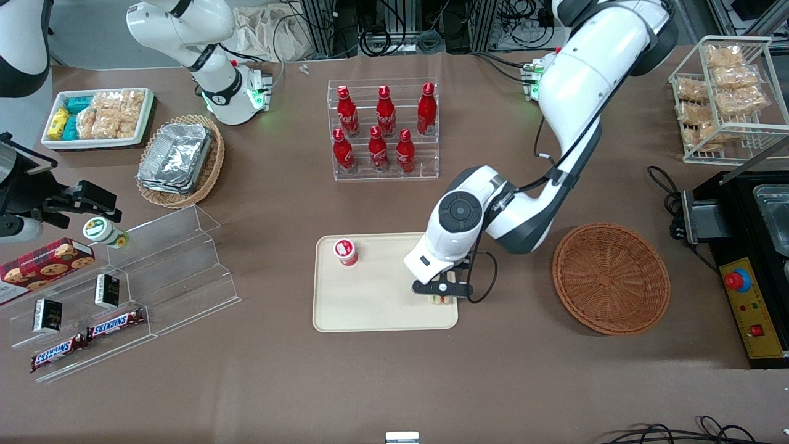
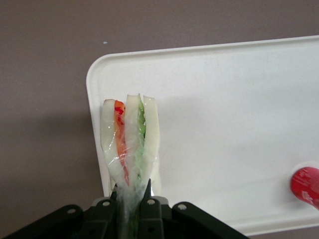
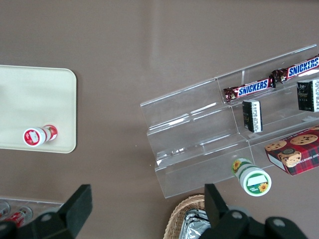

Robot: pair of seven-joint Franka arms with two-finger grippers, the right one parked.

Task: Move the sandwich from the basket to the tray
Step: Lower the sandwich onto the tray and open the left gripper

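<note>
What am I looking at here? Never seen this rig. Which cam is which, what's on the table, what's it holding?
Two Franka robot arms at a brown table. The wide picture looks down from the front; the other two come from cameras on each arm's wrist. The working arm's end effector is shut on a wrapped sandwich, holding it over the cream tray near the corner toward the basket. A small red-capped bottle already stands on that tray. The round brown wicker basket beside the tray holds nothing. Farther from the front camera stands a rack of red cola bottles.
</note>
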